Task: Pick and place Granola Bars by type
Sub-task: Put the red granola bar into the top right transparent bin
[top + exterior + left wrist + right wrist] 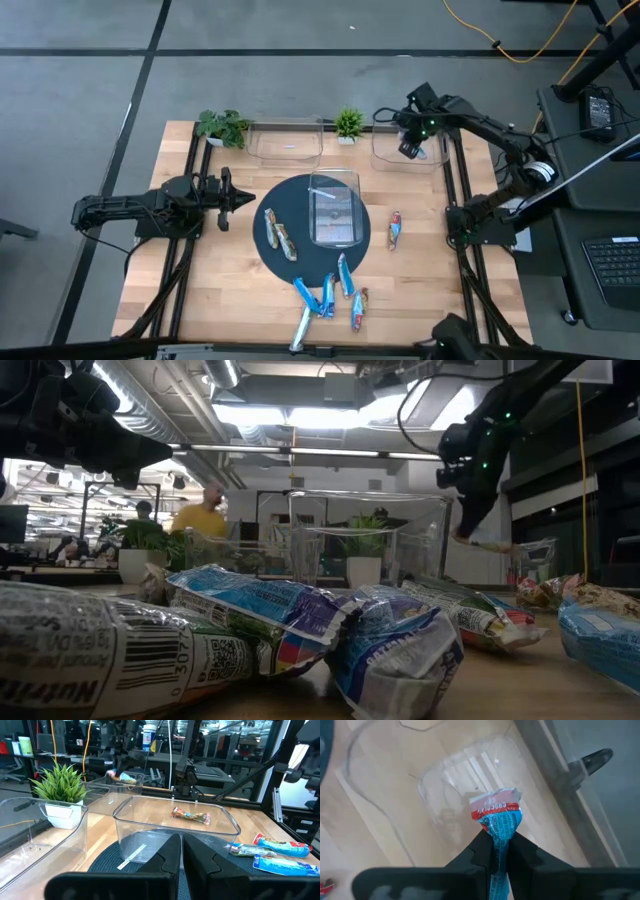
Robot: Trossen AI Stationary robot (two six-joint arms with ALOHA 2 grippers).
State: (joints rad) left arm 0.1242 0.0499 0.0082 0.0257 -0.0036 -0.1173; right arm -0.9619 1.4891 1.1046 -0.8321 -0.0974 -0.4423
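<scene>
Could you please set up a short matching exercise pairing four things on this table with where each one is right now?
Things:
1. right gripper
2. left gripper
3. blue and red bar
4. middle clear bin

Places or states:
A. standing on the dark round mat
B. shut and empty, beside the mat's left edge
C. above the far right bin
D. pinched between two dark fingers

Pairs: 1-C, 2-B, 3-D, 4-A
</scene>
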